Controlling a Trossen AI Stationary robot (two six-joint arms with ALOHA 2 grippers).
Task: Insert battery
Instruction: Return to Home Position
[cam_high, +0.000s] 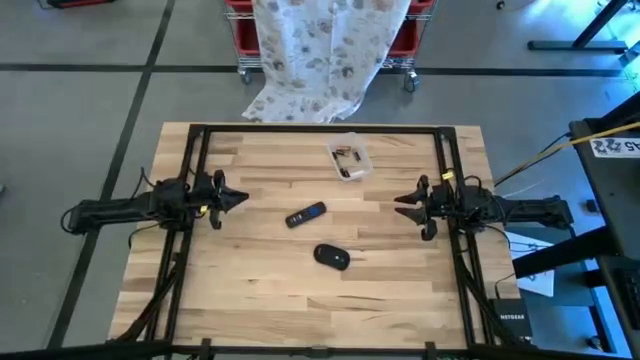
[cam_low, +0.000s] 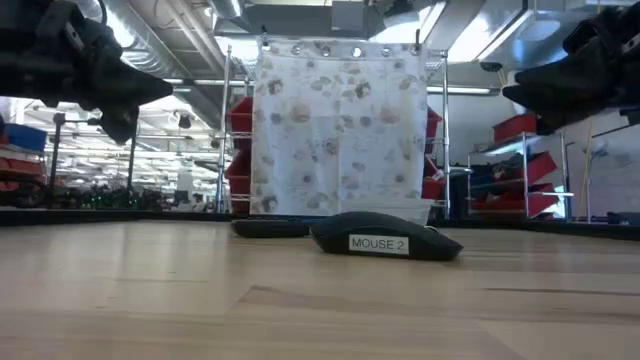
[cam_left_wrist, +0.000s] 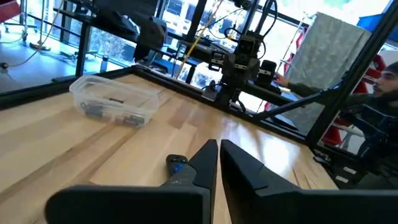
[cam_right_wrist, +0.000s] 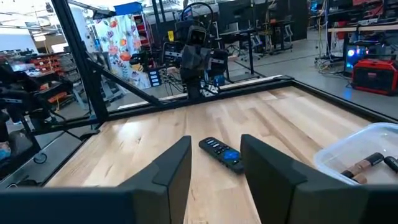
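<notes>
From above, the black wireless mouse (cam_high: 332, 257) lies on the wooden table (cam_high: 250, 290) just beside a dark remote (cam_high: 306, 214), on the side away from the clear container (cam_high: 349, 158). The left gripper (cam_high: 240, 198) and right gripper (cam_high: 400, 207) flank the remote, each well apart from it and from the mouse. At table height, the mouse (cam_low: 385, 238), labelled "MOUSE 2", sits in front of the remote (cam_low: 270, 228), with both grippers hanging high over the table's edges. The left wrist camera shows that arm's fingers (cam_left_wrist: 202, 165) pressed almost together, pointing over the remote (cam_left_wrist: 177, 167). The right wrist camera shows its fingers (cam_right_wrist: 177, 165) spread wide and holding nothing, framing the remote (cam_right_wrist: 222, 154), with the container (cam_right_wrist: 348, 155) off to one side.
</notes>
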